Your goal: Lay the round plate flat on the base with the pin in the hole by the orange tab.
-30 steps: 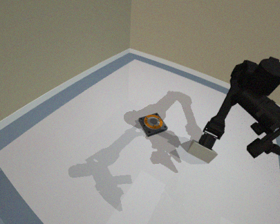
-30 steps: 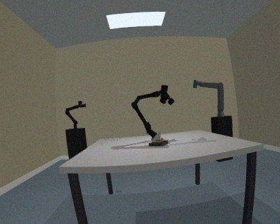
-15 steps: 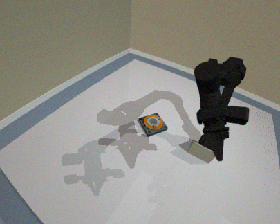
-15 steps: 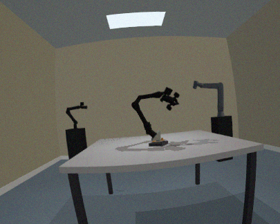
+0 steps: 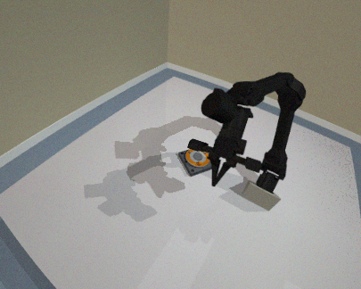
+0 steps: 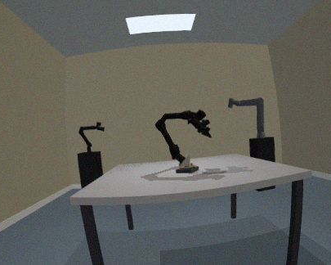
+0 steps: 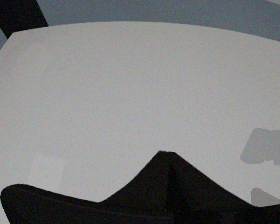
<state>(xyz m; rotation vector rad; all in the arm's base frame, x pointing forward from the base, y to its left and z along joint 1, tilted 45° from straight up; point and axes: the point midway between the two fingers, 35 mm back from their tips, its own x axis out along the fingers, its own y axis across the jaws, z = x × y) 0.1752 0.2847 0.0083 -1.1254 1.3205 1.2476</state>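
Observation:
The round plate (image 5: 191,161), orange with a grey middle, sits on the dark square base (image 5: 201,171) (image 6: 186,170) near the middle of the table. Part of the plate and base is hidden behind the arm in the top view. The pin, the hole and the plate's tilt cannot be made out. My gripper (image 5: 214,184) (image 6: 210,136) (image 7: 165,159) is shut with its fingertips together and nothing between them. In the exterior view it hangs well above the table, clear of the plate. The wrist view shows neither plate nor base.
The arm stands on a pale mounting block (image 5: 260,195) beside the base. The white table (image 5: 121,250) (image 6: 123,188) (image 7: 106,90) carries the arm's shadows. Two other arms stand on black pedestals (image 6: 90,168) (image 6: 262,149) beyond the table.

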